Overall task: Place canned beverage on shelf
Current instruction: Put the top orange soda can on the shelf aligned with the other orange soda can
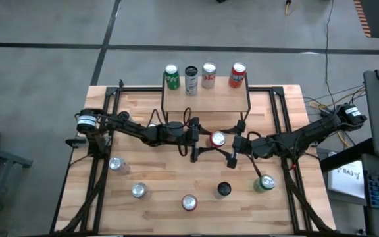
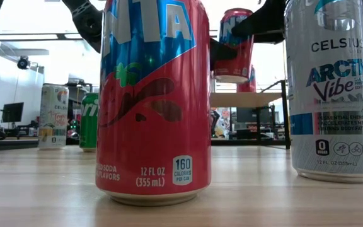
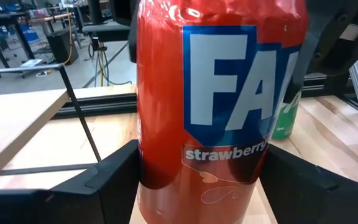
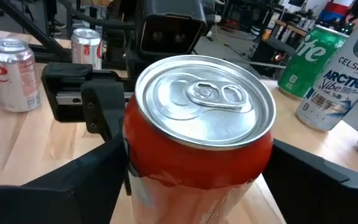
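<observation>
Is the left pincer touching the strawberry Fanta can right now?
Touching. In the left wrist view the left pincer has a dark finger pressed against each side of the red Fanta can, with no gap showing.

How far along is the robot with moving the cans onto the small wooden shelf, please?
Four cans already stand on the light wood shelf. A red strawberry soda can is lifted between the left gripper and right gripper, both around it. Seven cans remain on the butcher-block tabletop.
</observation>
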Tool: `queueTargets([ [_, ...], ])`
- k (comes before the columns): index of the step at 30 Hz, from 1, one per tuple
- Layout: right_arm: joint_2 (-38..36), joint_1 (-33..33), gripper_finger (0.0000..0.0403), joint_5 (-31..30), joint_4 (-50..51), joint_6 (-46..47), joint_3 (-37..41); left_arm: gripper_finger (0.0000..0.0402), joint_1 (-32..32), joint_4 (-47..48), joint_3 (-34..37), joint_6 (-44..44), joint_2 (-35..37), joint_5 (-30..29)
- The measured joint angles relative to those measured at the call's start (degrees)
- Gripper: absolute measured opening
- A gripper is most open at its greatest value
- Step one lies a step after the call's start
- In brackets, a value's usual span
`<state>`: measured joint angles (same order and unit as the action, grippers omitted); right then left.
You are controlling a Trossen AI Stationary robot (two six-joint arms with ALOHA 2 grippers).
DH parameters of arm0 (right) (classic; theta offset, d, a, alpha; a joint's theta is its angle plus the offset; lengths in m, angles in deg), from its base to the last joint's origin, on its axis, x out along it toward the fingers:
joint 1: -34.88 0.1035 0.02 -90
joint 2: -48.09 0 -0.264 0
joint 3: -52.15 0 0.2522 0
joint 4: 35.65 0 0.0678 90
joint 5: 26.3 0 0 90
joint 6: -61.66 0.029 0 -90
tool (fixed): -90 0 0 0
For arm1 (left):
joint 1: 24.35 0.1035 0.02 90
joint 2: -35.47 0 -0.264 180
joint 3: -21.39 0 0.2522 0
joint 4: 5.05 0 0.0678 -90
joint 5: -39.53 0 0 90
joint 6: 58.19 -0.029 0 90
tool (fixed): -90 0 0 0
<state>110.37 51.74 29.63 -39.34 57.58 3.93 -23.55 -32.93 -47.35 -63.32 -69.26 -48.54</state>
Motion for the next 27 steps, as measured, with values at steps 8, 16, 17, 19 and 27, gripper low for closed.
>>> queueTargets([
  [8,-2.2,0.0,0.0353,-0.7,0.1,-0.1,0.0,0.0267,0.0,-7.9,2.7,1.0,0.0,-3.9],
  [16,-6.6,0.0,0.0349,-5.9,0.3,-0.9,0.0,0.0267,-0.5,-9.5,3.2,1.1,0.1,-14.5],
  [17,-7.0,0.0,0.0349,-7.0,0.3,-0.9,0.0,0.0267,-0.6,-10.0,3.2,1.0,0.2,-16.0],
  [19,-7.8,0.0,0.0348,-9.1,0.4,-0.7,0.0,0.0267,-1.0,-10.8,3.2,0.0,0.4,-19.9],
  [27,-5.6,0.0,0.0349,-12.5,-4.6,1.9,0.0,0.0267,-1.9,-18.2,3.2,-3.0,0.8,-28.3],
])
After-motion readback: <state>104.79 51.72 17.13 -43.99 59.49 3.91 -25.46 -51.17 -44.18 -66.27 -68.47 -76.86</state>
